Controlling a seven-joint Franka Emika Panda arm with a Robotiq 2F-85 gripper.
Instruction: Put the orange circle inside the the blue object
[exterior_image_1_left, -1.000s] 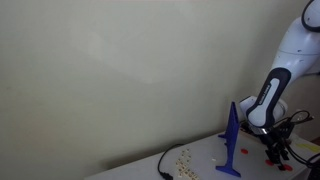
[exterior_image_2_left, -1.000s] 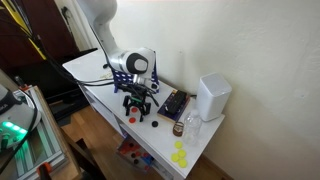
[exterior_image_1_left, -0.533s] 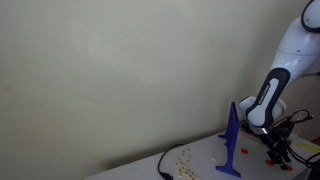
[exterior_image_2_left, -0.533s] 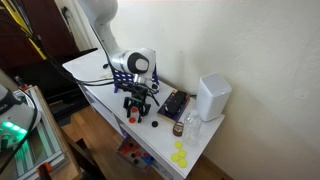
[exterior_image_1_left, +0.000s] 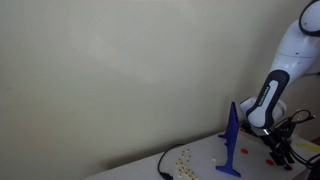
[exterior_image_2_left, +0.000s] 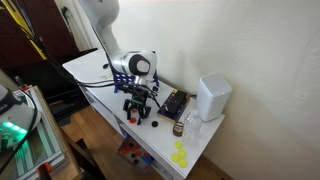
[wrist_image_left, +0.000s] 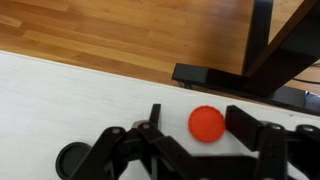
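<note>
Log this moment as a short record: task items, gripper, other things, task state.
orange circle: flat on the white table, between the fingers
gripper: open, low over the table, one finger on either side of the circle; contact cannot be told
blue Connect Four grid: upright on the table in an exterior view, apart from the gripper
other things: white box; yellow pieces near the table's end; black round piece beside the gripper
task state: circle not yet lifted, not yet in the grid
</note>
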